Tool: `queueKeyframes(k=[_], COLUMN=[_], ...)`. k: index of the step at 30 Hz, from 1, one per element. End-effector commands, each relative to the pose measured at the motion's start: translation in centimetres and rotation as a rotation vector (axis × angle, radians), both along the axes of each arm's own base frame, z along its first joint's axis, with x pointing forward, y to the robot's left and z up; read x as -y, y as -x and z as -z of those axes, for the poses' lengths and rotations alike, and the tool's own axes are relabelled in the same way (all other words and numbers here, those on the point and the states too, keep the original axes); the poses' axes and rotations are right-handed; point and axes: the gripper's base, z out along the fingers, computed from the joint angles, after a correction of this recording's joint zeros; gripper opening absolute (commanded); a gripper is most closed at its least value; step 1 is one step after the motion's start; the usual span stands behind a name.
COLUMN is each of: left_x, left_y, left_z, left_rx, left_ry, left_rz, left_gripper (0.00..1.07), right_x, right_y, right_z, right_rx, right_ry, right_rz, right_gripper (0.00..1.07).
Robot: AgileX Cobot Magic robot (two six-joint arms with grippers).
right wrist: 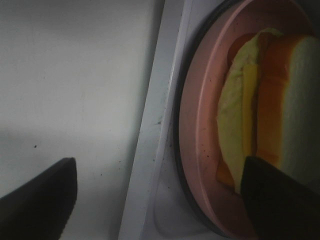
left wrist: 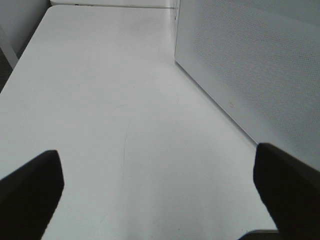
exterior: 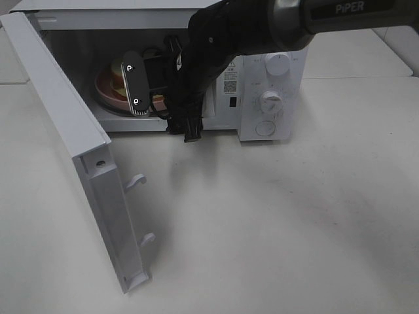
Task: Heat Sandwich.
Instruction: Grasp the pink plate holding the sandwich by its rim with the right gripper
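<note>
Sandwich point(right wrist: 265, 100): on the round pink plate point(right wrist: 200, 125), inside the open cavity of the white microwave point(exterior: 226, 98), upper left of centre in the exterior high view. White bread, tan crust and a yellow layer are visible in the right wrist view. From the high camera it is mostly hidden behind the gripper; only a pale edge shows above the plate rim.

Microwave door point(exterior: 78, 144): swung fully open, running from the upper left corner down toward the lower left of the high view, its two latch hooks facing the table point(exterior: 275, 229). The control panel, with two dials point(exterior: 270, 101) and a round button below them, sits right of centre at the top.

Right gripper point(right wrist: 160, 200): its arm enters from the upper right of the high view and reaches across into the cavity. Jaws stand wide apart and clamp nothing. One dark finger point(exterior: 134, 84) is in front of the plate; in the wrist view the tip of one finger overlaps the sandwich's edge, and contact cannot be determined.

Left gripper point(left wrist: 159, 187): not visible from the high camera. Its wrist view shows the jaws spread wide and empty, over bare table beside a perforated white wall point(left wrist: 250, 65).
</note>
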Motion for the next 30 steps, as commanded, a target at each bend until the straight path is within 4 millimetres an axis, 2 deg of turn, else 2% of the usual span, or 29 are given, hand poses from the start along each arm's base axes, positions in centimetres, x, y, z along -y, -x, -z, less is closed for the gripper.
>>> queueKeyframes(k=[1, 7, 12, 21, 30], left_x=[0.0, 0.0, 0.0, 0.0, 0.0], left_y=[0.3, 0.3, 0.3, 0.3, 0.3], left_z=[0.0, 0.0, 0.0, 0.0, 0.0], left_rx=[0.027, 0.027, 0.027, 0.027, 0.027], left_ry=[0.001, 0.001, 0.001, 0.001, 0.001], left_rz=[-0.002, -0.002, -0.002, -0.002, -0.002], left_gripper=[0.98, 0.98, 0.98, 0.98, 0.98], right_x=[-0.6, -1.4, -1.9, -0.8, -0.9], right_y=[-0.7, -1.7, -2.2, -3.8, -3.8], right_z=[0.5, 1.2, 1.1, 0.9, 2.9], right_rx=[-0.017, -0.026, -0.042, -0.052, -0.090], right_ry=[0.008, 0.013, -0.003, -0.036, 0.001], right_rz=[0.004, 0.008, 0.021, -0.001, -0.015], right_gripper=[0.84, 0.83, 0.82, 0.80, 0.80])
